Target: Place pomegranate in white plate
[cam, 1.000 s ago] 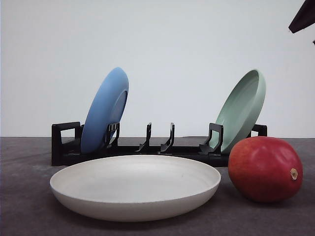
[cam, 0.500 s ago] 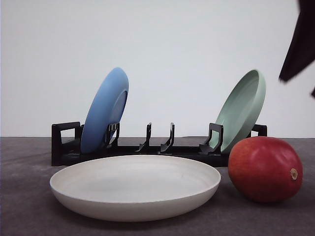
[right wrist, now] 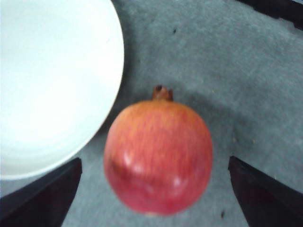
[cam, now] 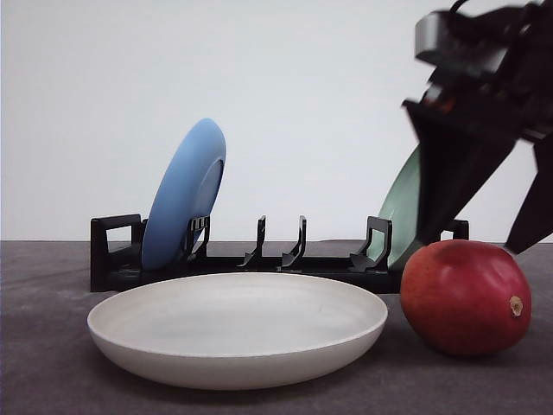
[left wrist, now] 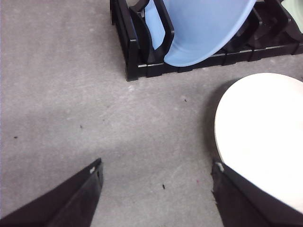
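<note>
Pomegranate (cam: 465, 297) sits lower right beside your white plate (cam: 238, 328), right pincer (right wrist: 152, 189) spread wide above to straddle it.

Grey table (cam: 43, 363) under white plate (cam: 238, 328), pomegranate (cam: 465, 297), black plate rack (cam: 121, 259).

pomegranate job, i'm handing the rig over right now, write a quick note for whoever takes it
Right end effector: open, above the pomegranate, fingers either side, not gripping.
Left end effector: open, holding nothing, over bare table beside the white plate.
Pomegranate: on the table, right of the white plate, close to its rim.
White plate: nothing on it, in front of the rack that holds the blue plate and the green plate.
Done: right arm lined up over the fruit.
Left: lower, grip, lift, set it in the white plate.
</note>
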